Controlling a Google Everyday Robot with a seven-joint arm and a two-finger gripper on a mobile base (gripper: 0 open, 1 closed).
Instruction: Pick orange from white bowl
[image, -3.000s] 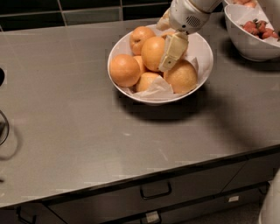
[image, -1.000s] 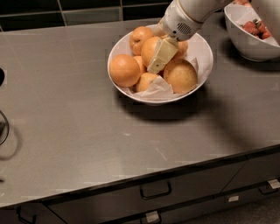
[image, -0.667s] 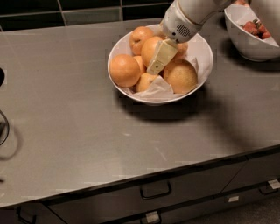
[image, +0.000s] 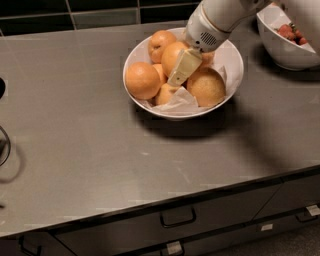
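The white bowl (image: 234, 59) stands at the back centre of the grey counter, lined with crumpled white paper (image: 181, 103). It holds several oranges. A large, evenly bright orange (image: 142, 80) lies at the left side. Others lie at the top (image: 161, 43), in the middle (image: 174, 55) and at the right, the last paler (image: 206, 86). My gripper (image: 182, 69) reaches down into the bowl from the upper right. Its cream tip rests between the middle orange and the right one. The white wrist (image: 212, 22) hides the back of the bowl.
A second white bowl (image: 280, 52) with red fruit pieces stands at the back right, close to my arm. The grey counter (image: 75, 125) stretches left and forward. Drawers with handles (image: 177, 218) sit below the front edge. A dark object (image: 3, 145) is at the left edge.
Over three seconds my gripper has moved left and lower into the bowl, onto the middle oranges. In the last second it has barely moved. The oranges have not shifted.
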